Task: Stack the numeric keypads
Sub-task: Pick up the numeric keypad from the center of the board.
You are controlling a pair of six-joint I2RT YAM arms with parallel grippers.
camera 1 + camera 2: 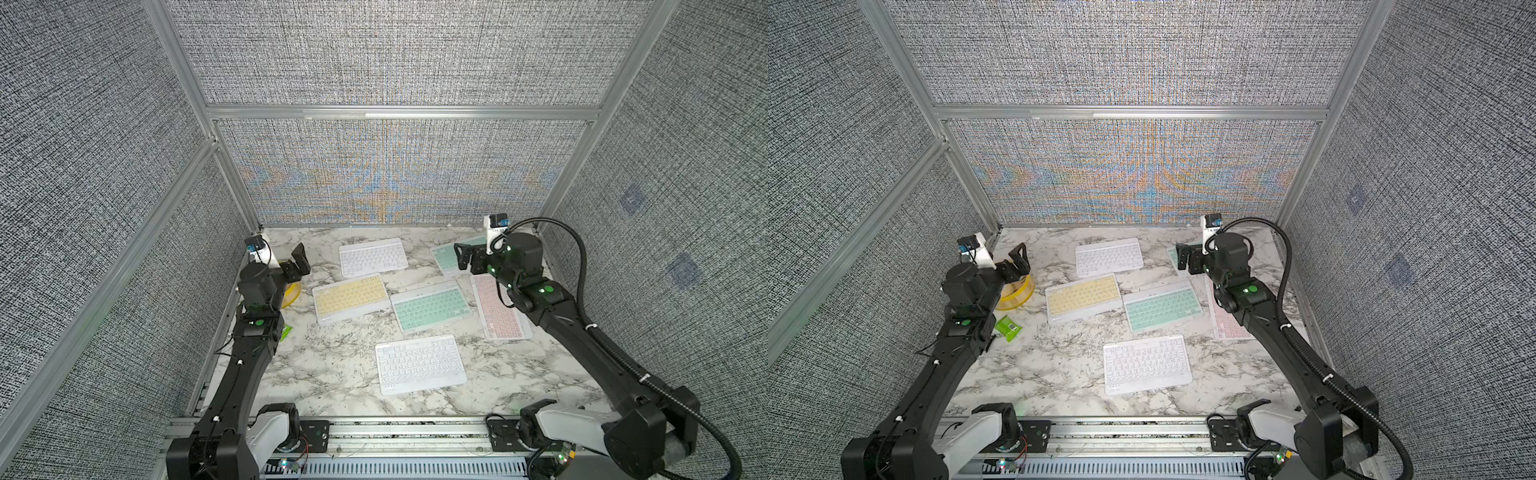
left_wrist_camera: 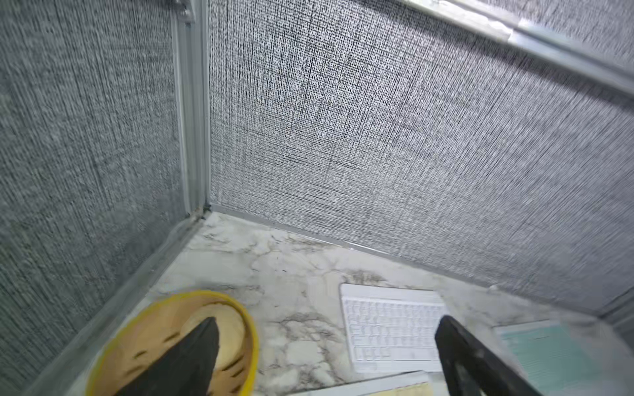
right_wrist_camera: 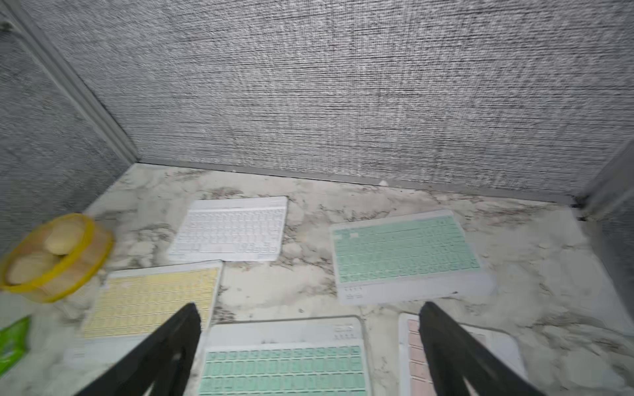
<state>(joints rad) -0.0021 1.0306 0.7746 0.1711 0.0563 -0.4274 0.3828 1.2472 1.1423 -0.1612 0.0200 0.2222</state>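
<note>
Six keypads lay flat on the marble surface (image 1: 332,386), none resting on another: a white keypad at the back (image 1: 373,257), a yellow keypad (image 1: 351,298), a mint keypad in the middle (image 1: 432,305), a second mint keypad (image 3: 404,252) at the back right, a pink keypad (image 1: 500,320) and a white keypad at the front (image 1: 419,365). The left tool (image 1: 300,259) hung released and empty above a yellow-rimmed tub (image 1: 1021,297). The right tool (image 1: 462,257) hung spread and empty over the back right. A green packet (image 1: 1008,328) lay beside the left arm.

In both top views the right arm covered part of the pink keypad and the second mint keypad, and the left arm hid part of the tub. Both wrist views were blurred. The pale round things in the tub were hard to make out.
</note>
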